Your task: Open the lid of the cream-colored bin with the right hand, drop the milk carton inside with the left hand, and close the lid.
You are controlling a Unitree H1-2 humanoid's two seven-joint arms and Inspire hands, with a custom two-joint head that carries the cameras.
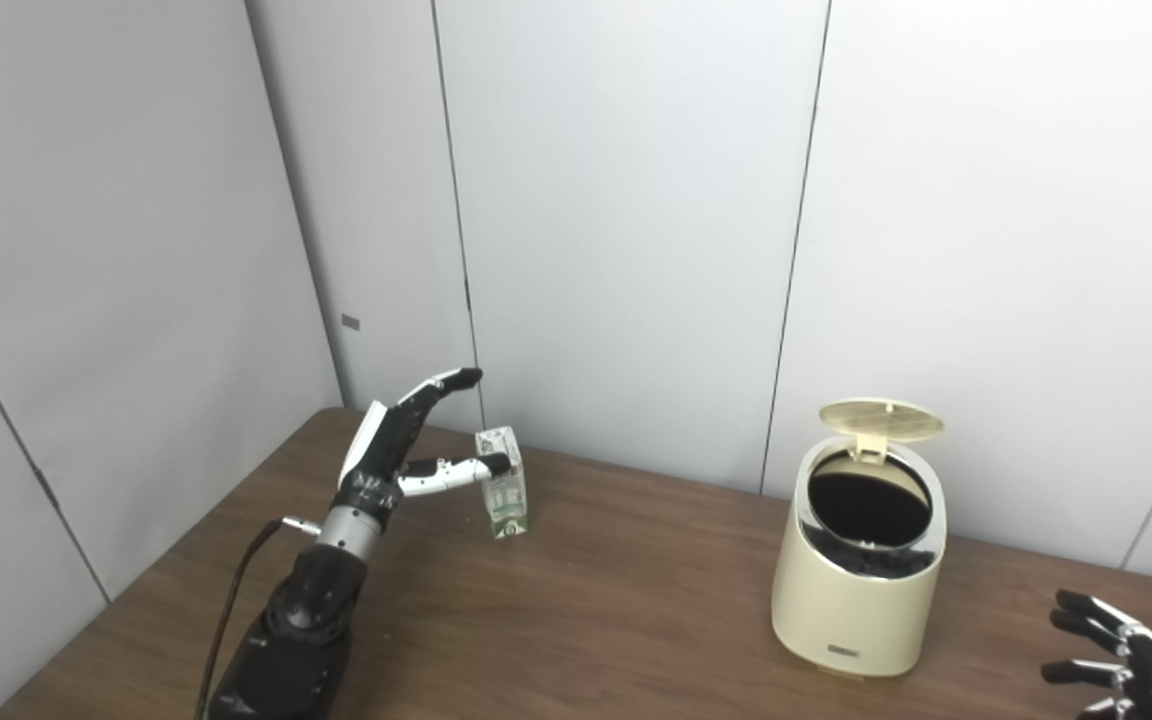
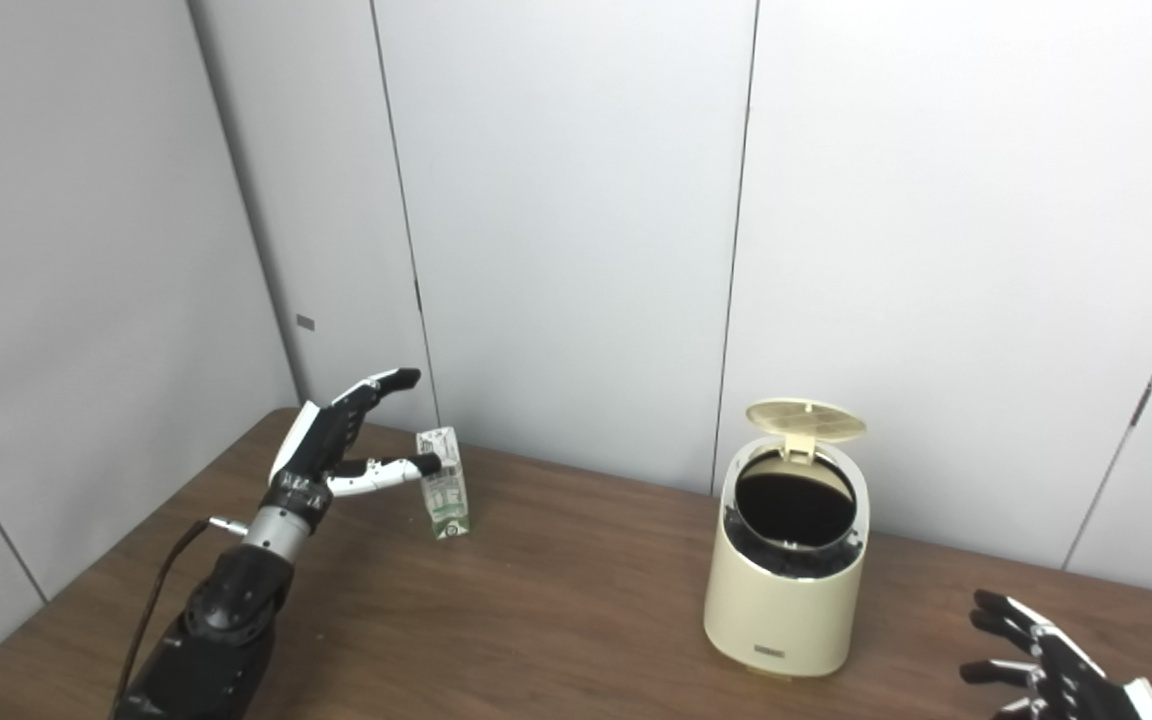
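We see the left hand (image 1: 391, 450) raised over the wooden table (image 1: 616, 600), fingers spread and extended, thumb pointing sideways toward the milk carton (image 1: 502, 484). The carton stands upright just past the thumb tip; thumb looks to be touching its upper side, but from this angle we cannot tell contact from a near miss. The other fingers (image 1: 441, 385) arch above and to the left of the carton, not wrapped on it. Nothing held.

The cream-colored bin (image 1: 861, 590) sits well apart from the left hand, off toward the right hand's side of the table. Its lid (image 1: 881, 420) is flipped up and stands open at the back edge, hinged, with the dark opening (image 2: 794, 505) exposed. A dark liner shows inside the rim.

The right hand (image 2: 1046, 670) is low at the bottom corner, near the bin but apart from it, on its near right side. Fingers are spread apart and slightly curled, gripping nothing. The hand is partly cut off by the picture edge.

Grey wall panels (image 1: 636, 200) stand behind the table.
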